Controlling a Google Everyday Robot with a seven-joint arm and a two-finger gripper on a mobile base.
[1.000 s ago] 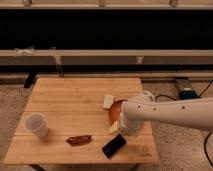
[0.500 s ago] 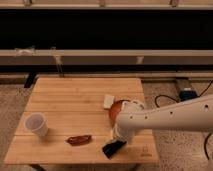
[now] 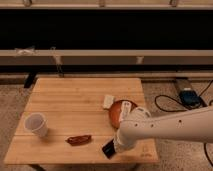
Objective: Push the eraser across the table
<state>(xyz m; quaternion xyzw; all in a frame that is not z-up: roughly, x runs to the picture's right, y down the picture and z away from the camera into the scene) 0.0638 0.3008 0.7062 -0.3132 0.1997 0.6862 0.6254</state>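
Note:
The eraser [image 3: 107, 149] is a small black block near the front edge of the light wooden table [image 3: 75, 100], right of centre. Only its left end shows. The rest is covered by my gripper [image 3: 118, 145], which hangs low at the end of the white arm [image 3: 175, 127] reaching in from the right. The gripper sits directly against or over the eraser's right side. I cannot see whether it touches the block or is just above it.
A white cup [image 3: 36, 124] stands at the left. A reddish-brown oblong item [image 3: 79, 139] lies just left of the eraser. A small white block [image 3: 108, 101] and a round orange-brown object [image 3: 118, 111] lie behind the gripper. Cables and a box [image 3: 189, 96] lie on the floor to the right.
The arm has come down and swung left toward the table's front edge, from above the orange object onto the eraser. The eraser, earlier fully visible, is now mostly covered and has not clearly moved.

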